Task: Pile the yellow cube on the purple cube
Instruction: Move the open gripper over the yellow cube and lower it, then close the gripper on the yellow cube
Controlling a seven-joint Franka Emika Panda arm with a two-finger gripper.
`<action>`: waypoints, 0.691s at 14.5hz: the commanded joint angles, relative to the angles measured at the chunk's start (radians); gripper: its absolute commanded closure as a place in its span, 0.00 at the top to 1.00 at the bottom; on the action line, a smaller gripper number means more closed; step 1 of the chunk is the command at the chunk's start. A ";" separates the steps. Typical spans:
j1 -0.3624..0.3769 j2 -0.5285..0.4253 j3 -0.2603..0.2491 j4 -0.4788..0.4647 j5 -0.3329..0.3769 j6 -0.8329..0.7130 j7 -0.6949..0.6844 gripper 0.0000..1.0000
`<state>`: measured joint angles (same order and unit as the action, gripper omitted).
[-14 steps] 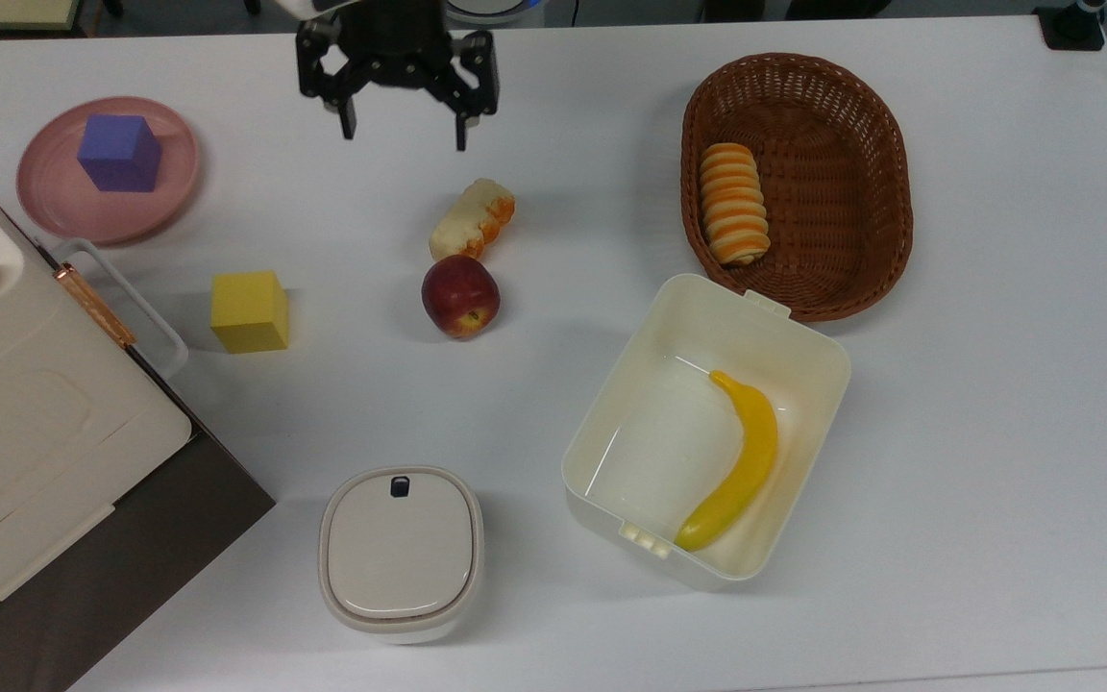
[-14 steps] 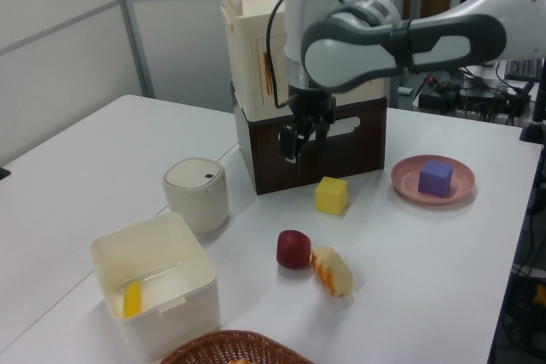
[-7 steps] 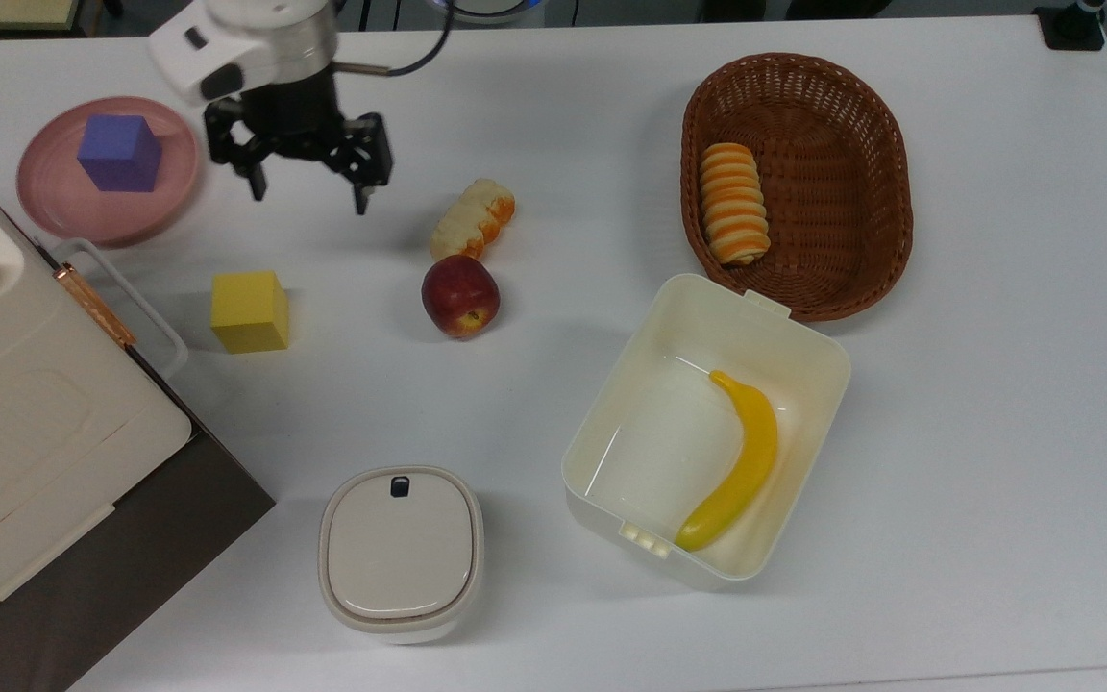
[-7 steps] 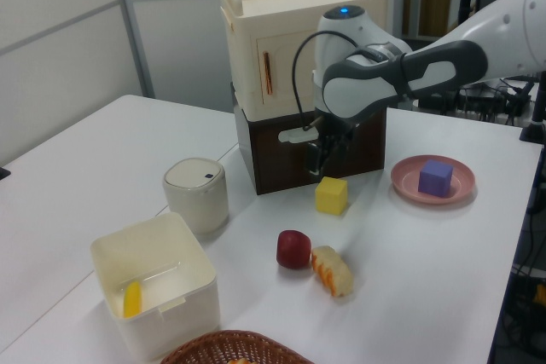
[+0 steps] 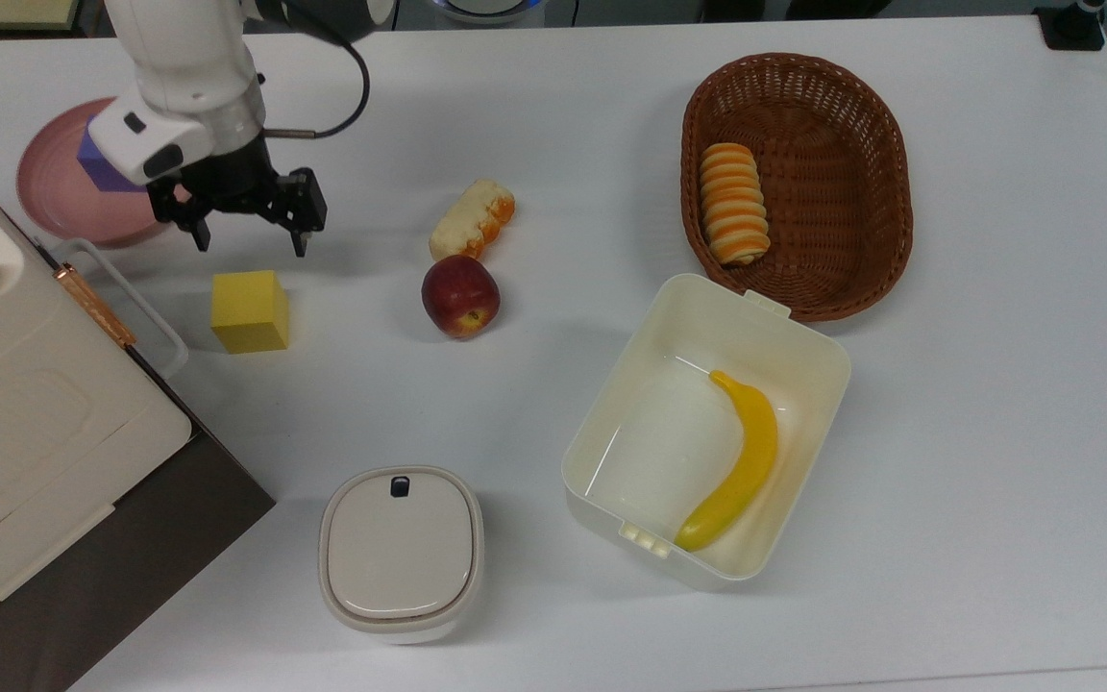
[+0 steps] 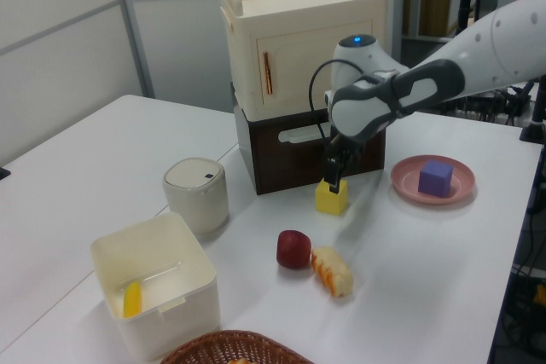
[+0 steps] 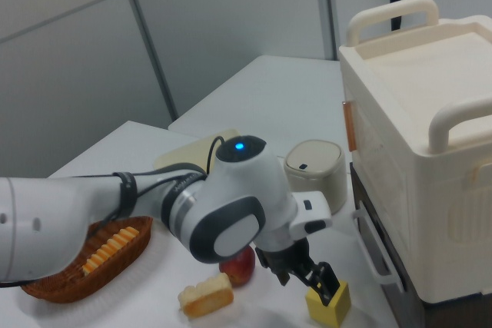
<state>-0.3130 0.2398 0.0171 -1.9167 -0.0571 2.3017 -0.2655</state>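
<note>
1. On the white table (image 5: 553,125), the yellow cube (image 5: 249,311) sat free on the bare surface, close to the handle of the cream cabinet (image 5: 25,413) at the top view's left.

2. Purple cube (image 6: 436,177) rested on the pink plate (image 6: 405,183), well apart from the yellow cube; in the top view the arm covered most of it.

3. Gripper (image 5: 248,231) hovered above the table between plate and yellow cube, pointing down. Its jaws were spread wide and held nothing.

4. Relative to the jaws, the yellow cube lay just beyond the fingertips toward the top view's bottom. It was not between them and not touching them. In the left view the fingers (image 6: 333,183) overlapped the cube's top edge, and in the right view the fingertips sat close over the cube (image 7: 328,303); I judged this as near alignment, not contact.

5. Step in hand, as judged: the approach to the pick. No grasp had been made and stacking was not begun.

6. Next move, as judged: bring the spread jaws squarely over the yellow cube, lower until the fingers straddle two opposite faces, then close.

7. Other items noted near the work: an apple (image 5: 460,295) and a bread piece (image 5: 472,219) toward the top view's right, clear of the likely path to the plate.
</note>
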 commanded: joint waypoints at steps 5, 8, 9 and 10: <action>-0.006 0.128 0.000 0.053 -0.010 0.117 -0.026 1.00; -0.005 0.153 0.000 0.054 -0.010 0.171 -0.018 0.99; -0.006 0.148 -0.002 0.054 -0.010 0.168 -0.021 1.00; -0.008 0.141 -0.002 0.054 -0.010 0.163 -0.023 1.00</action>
<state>-0.3203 0.3750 0.0173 -1.8692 -0.0597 2.4466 -0.2716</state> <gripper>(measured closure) 0.004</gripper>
